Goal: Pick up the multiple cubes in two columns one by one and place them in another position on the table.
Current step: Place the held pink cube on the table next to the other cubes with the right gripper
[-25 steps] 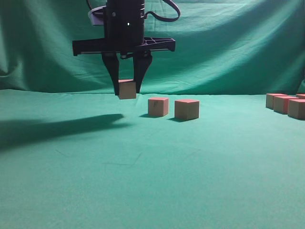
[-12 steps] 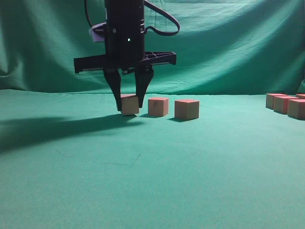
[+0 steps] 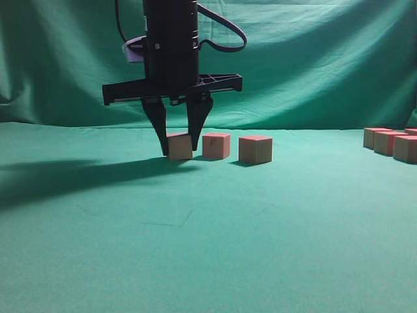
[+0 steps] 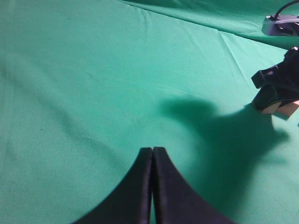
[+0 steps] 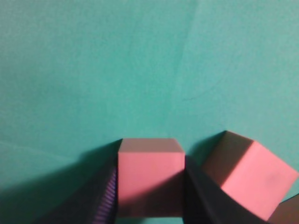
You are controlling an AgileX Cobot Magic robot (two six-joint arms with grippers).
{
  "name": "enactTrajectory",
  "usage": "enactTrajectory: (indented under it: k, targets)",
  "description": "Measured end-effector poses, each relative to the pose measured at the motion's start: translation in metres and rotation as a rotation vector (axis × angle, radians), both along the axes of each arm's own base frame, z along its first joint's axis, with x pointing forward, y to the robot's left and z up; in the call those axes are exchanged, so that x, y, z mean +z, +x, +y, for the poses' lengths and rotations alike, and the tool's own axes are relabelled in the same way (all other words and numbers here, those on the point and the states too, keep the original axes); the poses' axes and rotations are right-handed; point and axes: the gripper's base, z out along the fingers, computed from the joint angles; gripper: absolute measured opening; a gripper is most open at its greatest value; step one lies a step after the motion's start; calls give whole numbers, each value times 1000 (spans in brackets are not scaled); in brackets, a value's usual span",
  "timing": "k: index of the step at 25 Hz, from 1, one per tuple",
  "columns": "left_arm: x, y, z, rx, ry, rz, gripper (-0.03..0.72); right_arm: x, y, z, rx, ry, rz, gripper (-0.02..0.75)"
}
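My right gripper (image 3: 179, 151) points straight down and is shut on a cube (image 3: 179, 146), whose base is down at the level of the green table (image 3: 208, 235). In the right wrist view the cube's pink top (image 5: 150, 179) fills the gap between the two dark fingers (image 5: 105, 196). Two more cubes stand just to its right, one close (image 3: 216, 145) (image 5: 250, 179) and one farther along (image 3: 255, 149). My left gripper (image 4: 153, 150) is shut on nothing above bare cloth; its view shows the right gripper's fingers (image 4: 275, 88) and the held cube (image 4: 282, 108) at the far right.
A group of cubes (image 3: 391, 142) stands at the far right edge of the table. A draped green curtain (image 3: 313, 59) closes off the back. The arm casts a long shadow (image 3: 78, 173) leftwards over the cloth.
The right gripper has come down with the cube, from hanging above the cloth to table level, next to the left of the two placed cubes. Its grip has not changed.
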Motion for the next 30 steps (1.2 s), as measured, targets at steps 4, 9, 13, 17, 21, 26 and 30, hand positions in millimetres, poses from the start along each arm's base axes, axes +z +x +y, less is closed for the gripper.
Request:
enactTrajectory:
  k: [4, 9, 13, 17, 21, 26, 30]
  targets:
    - [0, 0, 0, 0, 0, 0, 0, 0, 0, 0, 6, -1, -1, 267]
    - [0, 0, 0, 0, 0, 0, 0, 1, 0, 0, 36, -7, -2, 267]
    - [0, 0, 0, 0, 0, 0, 0, 1, 1, 1, 51, -7, -4, 329]
    - [0, 0, 0, 0, 0, 0, 0, -3, 1, 2, 52, -11, 3, 413]
    - [0, 0, 0, 0, 0, 0, 0, -3, 1, 2, 52, -7, 1, 413]
    - [0, 0, 0, 0, 0, 0, 0, -3, 1, 2, 55, -3, -2, 413]
    - [0, 0, 0, 0, 0, 0, 0, 4, 4, 5, 55, 16, -21, 413]
